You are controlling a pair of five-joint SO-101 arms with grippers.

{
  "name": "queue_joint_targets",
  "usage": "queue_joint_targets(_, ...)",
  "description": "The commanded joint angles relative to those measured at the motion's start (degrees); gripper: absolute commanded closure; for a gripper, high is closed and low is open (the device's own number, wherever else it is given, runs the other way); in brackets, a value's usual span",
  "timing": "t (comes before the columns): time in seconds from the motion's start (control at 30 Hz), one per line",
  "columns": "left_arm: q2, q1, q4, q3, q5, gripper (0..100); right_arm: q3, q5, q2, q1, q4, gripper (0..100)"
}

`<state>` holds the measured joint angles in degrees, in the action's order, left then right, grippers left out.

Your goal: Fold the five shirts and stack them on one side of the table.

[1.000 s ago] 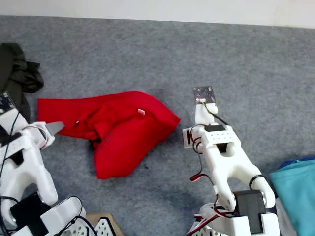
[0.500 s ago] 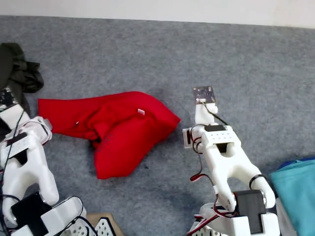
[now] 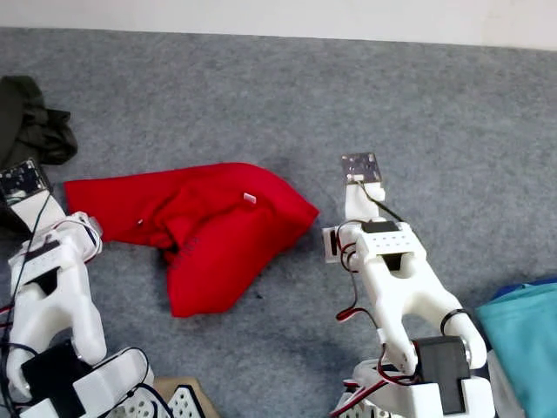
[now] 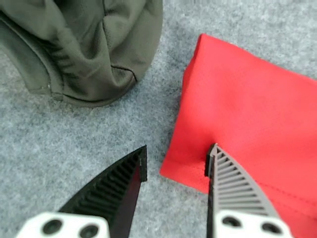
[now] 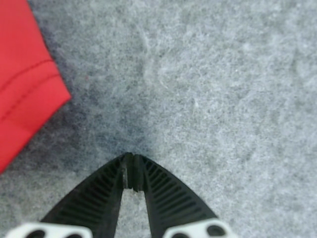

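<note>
Straddling red shirt edge, left gripper spread

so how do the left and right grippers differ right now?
The left gripper is open; the right gripper is shut. The left gripper straddles a corner of the red shirt; the right gripper sits over the grey table beside that shirt. Both point down and hold nothing.

A red shirt, dark olive shirt and teal shirt lie on a grey table.
</note>
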<state>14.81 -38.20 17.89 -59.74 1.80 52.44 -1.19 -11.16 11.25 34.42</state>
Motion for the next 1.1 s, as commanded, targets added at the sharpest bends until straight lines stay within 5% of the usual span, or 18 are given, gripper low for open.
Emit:
queue_joint_targets(0.0, 1.54, 0.75, -6.95, -2.07, -0.44, 80, -0.84, -0.7, -0.13, 0.57, -0.92, 98.9)
queue_joint_targets(0.2, 1.54, 1.1, -14.77, -7.34, -0.44, 80, -0.84, -0.7, -0.13, 0.57, -0.92, 98.9)
queue_joint_targets(0.7, 1.54, 1.1, -15.12, -12.18, -0.53, 81, -0.84, -0.53, -0.13, 0.57, -0.92, 98.9)
queue_joint_targets(0.9, 1.89, 1.1, -15.3, -11.74, -0.44, 100, -0.84, -0.53, -0.13, 0.57, -0.92, 98.9)
queue_joint_targets(1.07, 1.63, 1.19, -15.21, -9.45, -0.26, 100, -0.84, -0.53, -0.13, 0.57, -0.92, 98.9)
